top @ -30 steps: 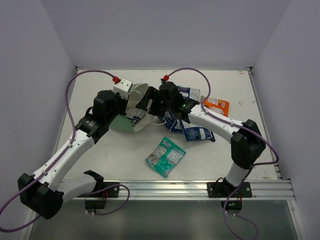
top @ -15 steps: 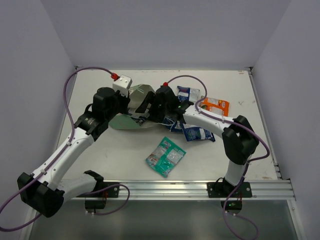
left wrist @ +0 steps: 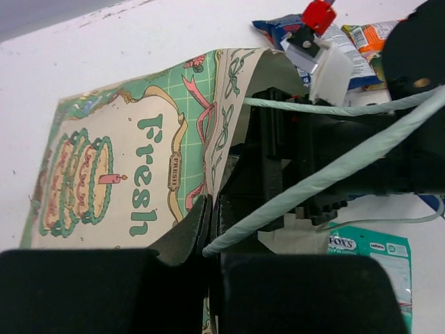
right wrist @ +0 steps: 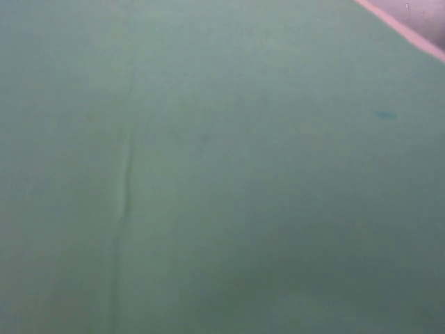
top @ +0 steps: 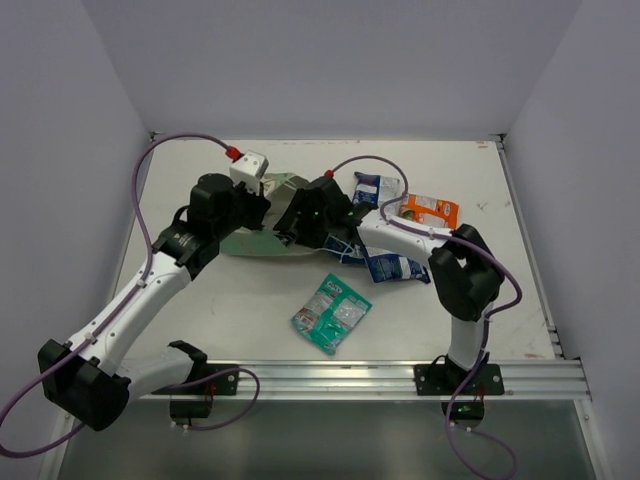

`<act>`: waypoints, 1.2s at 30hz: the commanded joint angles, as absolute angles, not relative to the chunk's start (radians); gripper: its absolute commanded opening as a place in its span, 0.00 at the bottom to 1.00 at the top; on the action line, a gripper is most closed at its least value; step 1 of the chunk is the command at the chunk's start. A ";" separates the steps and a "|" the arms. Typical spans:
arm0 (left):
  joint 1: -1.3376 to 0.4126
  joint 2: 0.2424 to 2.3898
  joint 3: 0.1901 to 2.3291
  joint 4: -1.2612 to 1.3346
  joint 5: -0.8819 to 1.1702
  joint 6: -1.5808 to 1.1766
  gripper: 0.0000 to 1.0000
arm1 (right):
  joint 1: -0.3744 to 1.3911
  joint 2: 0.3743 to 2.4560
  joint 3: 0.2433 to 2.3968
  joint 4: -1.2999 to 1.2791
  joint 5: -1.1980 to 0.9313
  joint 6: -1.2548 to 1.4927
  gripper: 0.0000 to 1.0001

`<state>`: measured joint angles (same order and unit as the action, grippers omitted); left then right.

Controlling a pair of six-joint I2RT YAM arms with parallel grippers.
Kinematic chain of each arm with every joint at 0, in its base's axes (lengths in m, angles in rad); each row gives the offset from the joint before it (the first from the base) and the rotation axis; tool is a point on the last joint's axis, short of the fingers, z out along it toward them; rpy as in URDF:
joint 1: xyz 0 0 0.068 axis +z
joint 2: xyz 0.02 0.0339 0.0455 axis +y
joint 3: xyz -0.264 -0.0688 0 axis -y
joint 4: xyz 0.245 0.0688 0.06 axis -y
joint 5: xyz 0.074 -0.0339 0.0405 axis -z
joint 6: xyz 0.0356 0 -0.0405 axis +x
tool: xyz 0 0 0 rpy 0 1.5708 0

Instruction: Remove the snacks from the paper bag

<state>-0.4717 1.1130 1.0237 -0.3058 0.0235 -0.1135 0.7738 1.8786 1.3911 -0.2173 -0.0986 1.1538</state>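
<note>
The green paper bag lies tipped on its side, its "Fresh" cake print facing up. My left gripper is shut on the rim of the bag's mouth, next to a pale loop handle. My right gripper reaches into that mouth from the right. Its fingers are hidden inside, and the right wrist view shows only green paper. Outside the bag lie a teal snack packet, an orange one and blue-and-white ones.
The loose packets sit to the right of the bag and in front of it on the white table. Grey walls close in the left, back and right sides. A metal rail runs along the near edge.
My right arm has pushed downward, deeper into the bag's mouth. The bag has sunk flatter onto the table. My left gripper has kept its hold on the rim.
</note>
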 commanded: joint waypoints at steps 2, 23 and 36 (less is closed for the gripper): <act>-0.480 1.101 1.083 -0.222 0.104 -0.169 0.00 | 0.778 1.922 1.436 -0.134 -0.115 1.184 0.68; -0.476 1.117 1.144 -0.397 -0.244 -0.091 0.00 | 0.747 1.568 1.607 -0.212 -0.009 0.657 0.00; -0.272 1.195 1.230 -0.476 -0.109 -0.183 0.00 | 0.355 1.267 1.710 -0.463 -0.365 0.496 0.00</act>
<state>-0.3134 1.1969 1.1728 -0.4568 -0.1680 -0.1448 0.4393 1.3037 1.6501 -0.3817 -0.2676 0.5697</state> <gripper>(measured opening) 0.034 0.014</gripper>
